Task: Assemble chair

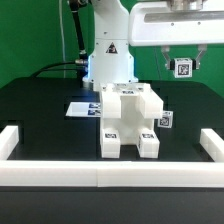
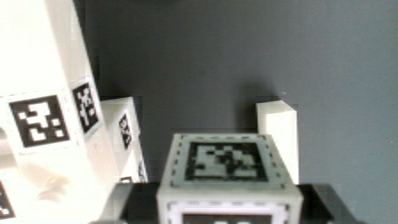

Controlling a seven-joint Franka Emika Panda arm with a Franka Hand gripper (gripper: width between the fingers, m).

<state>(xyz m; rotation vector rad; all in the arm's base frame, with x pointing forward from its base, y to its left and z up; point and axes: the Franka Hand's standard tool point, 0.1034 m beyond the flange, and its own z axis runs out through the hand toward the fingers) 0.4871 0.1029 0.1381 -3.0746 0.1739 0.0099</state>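
A small white tagged plastic block point(image 2: 222, 162) is gripped in the narrowly closed hand point(image 1: 183, 63), raised to the exterior view's right of the half-built white blocky plastic chair point(image 1: 127, 120). Careful alignment onto it is probably needed next.

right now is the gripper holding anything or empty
Holding. The gripper is shut on a small white tagged piece, in the air, apart from the chair.

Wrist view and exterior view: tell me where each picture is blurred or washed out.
Wrist view: soft throughout; the tagged block is blurriest, while the chair tags beside it are sharper. Exterior view: crisper, but the chair and the front rail are washed out, so their edges merge into plain white.
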